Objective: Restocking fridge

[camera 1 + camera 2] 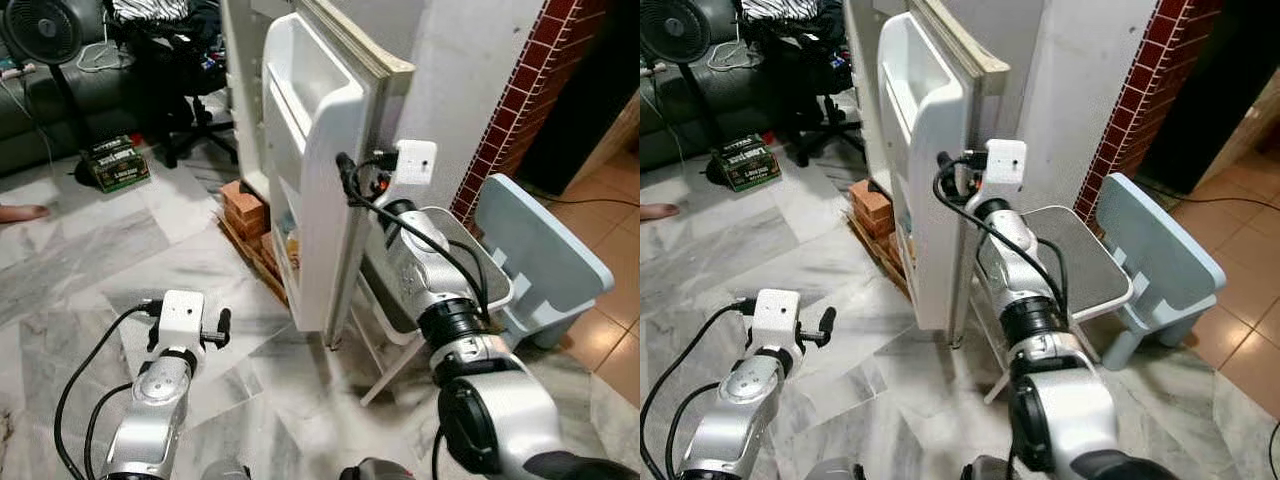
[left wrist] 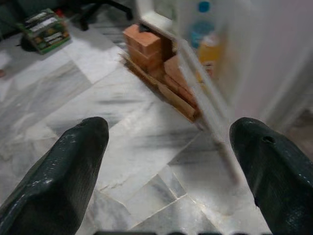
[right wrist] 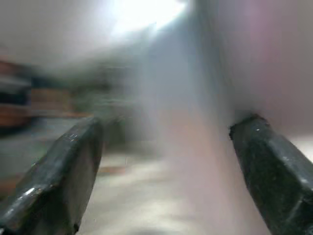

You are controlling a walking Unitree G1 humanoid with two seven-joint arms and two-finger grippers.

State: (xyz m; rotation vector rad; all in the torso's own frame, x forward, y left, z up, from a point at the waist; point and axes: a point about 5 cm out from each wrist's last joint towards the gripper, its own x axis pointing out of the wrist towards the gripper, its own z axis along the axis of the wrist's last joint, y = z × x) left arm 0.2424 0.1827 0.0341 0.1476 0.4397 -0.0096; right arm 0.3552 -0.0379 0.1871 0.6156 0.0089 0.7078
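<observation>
The white fridge door [image 1: 325,150] stands open, seen edge-on, with moulded shelves on its inner side. A blue-capped bottle [image 2: 200,27] and a yellow bottle [image 2: 211,46] sit blurred in the door's lower shelf. My right arm is raised to the door's outer edge, where my right gripper [image 3: 166,127] is open with a blurred pale surface close between its fingers. Low on the left, my left gripper [image 2: 168,132] is open over the marble floor [image 1: 120,260], holding nothing and facing the foot of the fridge.
Orange bricks [image 1: 244,207] on wooden slats prop the fridge base. A grey-topped stool [image 1: 1080,262] and a light blue child's chair [image 1: 545,255] stand right of the door. A green box [image 1: 118,163], office chair [image 1: 195,110], fan [image 1: 45,30] and a person's foot [image 1: 20,212] lie to the left.
</observation>
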